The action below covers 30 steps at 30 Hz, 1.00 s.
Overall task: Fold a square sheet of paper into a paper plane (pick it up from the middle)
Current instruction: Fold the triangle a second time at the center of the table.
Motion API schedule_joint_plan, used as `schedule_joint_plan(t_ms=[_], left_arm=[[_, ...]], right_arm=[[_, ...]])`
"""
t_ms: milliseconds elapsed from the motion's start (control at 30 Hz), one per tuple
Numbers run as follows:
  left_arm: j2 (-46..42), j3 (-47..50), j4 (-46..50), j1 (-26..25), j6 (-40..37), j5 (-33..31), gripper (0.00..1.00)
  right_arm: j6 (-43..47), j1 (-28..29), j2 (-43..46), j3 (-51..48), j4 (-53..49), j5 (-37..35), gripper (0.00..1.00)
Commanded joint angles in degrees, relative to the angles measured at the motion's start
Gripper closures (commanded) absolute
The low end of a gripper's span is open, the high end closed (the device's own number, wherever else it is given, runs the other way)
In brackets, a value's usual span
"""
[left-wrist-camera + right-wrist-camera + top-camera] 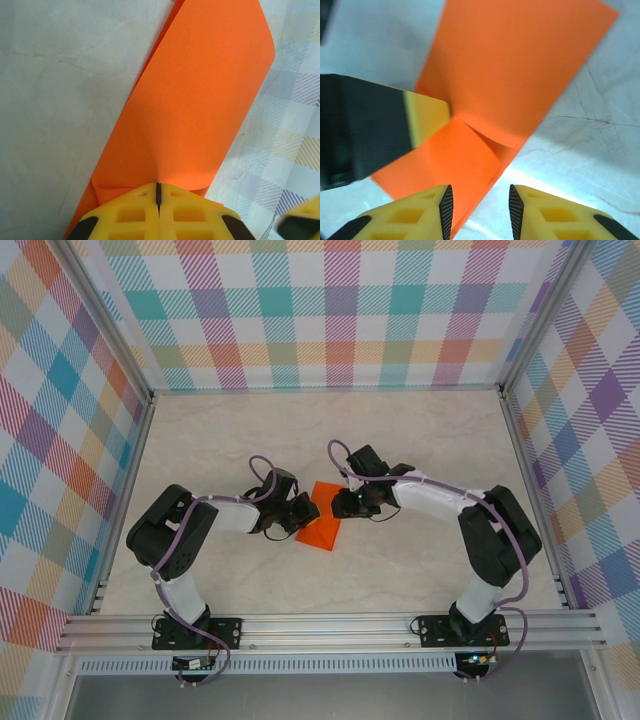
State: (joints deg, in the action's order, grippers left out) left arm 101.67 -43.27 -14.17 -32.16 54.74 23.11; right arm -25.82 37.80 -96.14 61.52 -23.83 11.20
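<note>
Paper plane sits in the middle of the table, btwn the two arms. It's not a dart yet, more a folded orange sheet w/ one flap standing up and a layer flat underneath. Left end effector is clamped tight on the sheet's near edge, fingers pressed together, paper bulging a bit just above the pinch. Right end effector is spread apart, low over the opposite side, w/ the lower layer's corner reaching toward the gap; nothing gripped.

Handling, imo: v. light, thin, floppy stuff. It bends under its own weight, creases for good if squeezed wrong, and slides easily on the smooth table. Best hold is prob. along a folded edge near the middle, where doubled layers give some stiffness. A corner pinch would likely let it droop or twist.
</note>
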Motion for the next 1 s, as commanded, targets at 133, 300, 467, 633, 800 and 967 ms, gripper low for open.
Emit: schedule_joint_plan(t_ms=[133, 300, 467, 633, 800, 967], left_arm=[[1.4, 1.4, 5.1, 0.2, -1.9, -1.5, 1.00], [1.4, 0.9, 5.3, 0.2, -2.1, -1.4, 1.00], [1.3, 0.9, 5.3, 0.2, -2.1, -1.2, 1.00], [0.9, 1.1, 5.4, 0.1, -2.2, -1.0, 1.00], [0.9, 1.2, 5.4, 0.0, -2.6, -0.7, 1.00], [1.1, 1.0, 5.2, -0.2, -2.8, 0.1, 1.00]], right_arm=[[-7.6, 1.1, -0.3, -1.3, 7.4, 16.9, 0.87], [-13.1, 4.2, -4.0, -1.7, 11.6, 17.4, 0.95], [-15.9, 5.3, -7.4, -1.6, 11.9, 15.6, 0.96], [-16.5, 5.3, -9.2, -1.8, 12.1, 14.5, 0.96], [-16.4, 5.3, -9.9, -1.8, 10.7, 12.5, 0.96], [-16.5, 5.3, -10.9, -2.2, 10.3, 12.9, 0.96]])
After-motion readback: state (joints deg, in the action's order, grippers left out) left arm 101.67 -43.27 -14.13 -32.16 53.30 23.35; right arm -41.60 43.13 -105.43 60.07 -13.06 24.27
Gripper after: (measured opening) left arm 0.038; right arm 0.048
